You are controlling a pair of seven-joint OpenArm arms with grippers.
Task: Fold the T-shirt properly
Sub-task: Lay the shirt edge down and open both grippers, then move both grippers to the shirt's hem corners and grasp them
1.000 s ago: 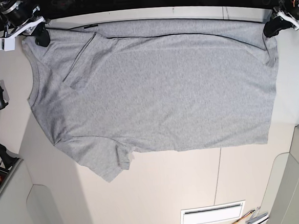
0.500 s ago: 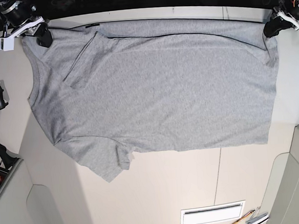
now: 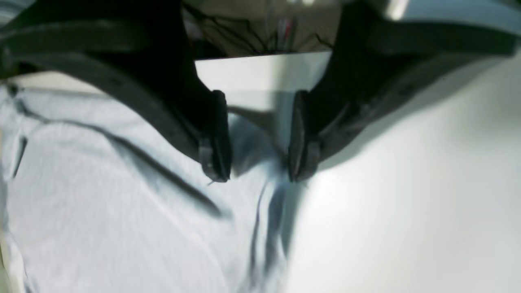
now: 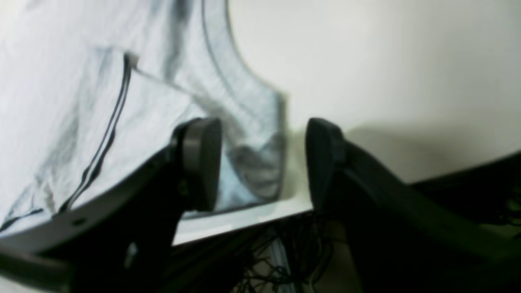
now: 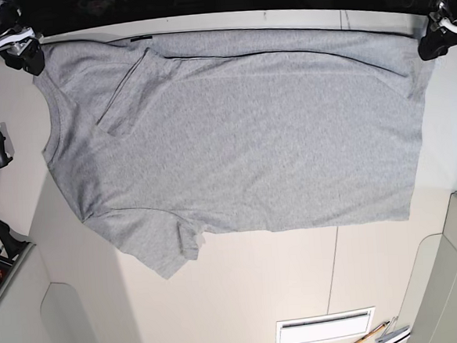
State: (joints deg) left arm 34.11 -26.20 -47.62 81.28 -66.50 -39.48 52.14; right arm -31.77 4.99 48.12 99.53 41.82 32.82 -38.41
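Releasing is the step in hand, by my read: the left gripper (image 3: pixel 255 138) has its jaws parted with nothing between them, the hem corner of the T-shirt (image 5: pixel 241 131) lying slack just below its fingertips (image 3: pixel 215 162). Over on the other side, the right gripper (image 4: pixel 260 162) stands spread wide too, empty, the shoulder edge and curved collar just beyond its pads (both wrist views are blurred, so fine contact is hard to call). One long edge looks folded over along the far side of the table (image 5: pixel 246 304), leaving a dark crease line. The shirt lies flat between the two grippers, its long axis running from one to the other, collar toward the right gripper, hem toward the left. Next call: fresh grips for the following fold, on the sleeve side.
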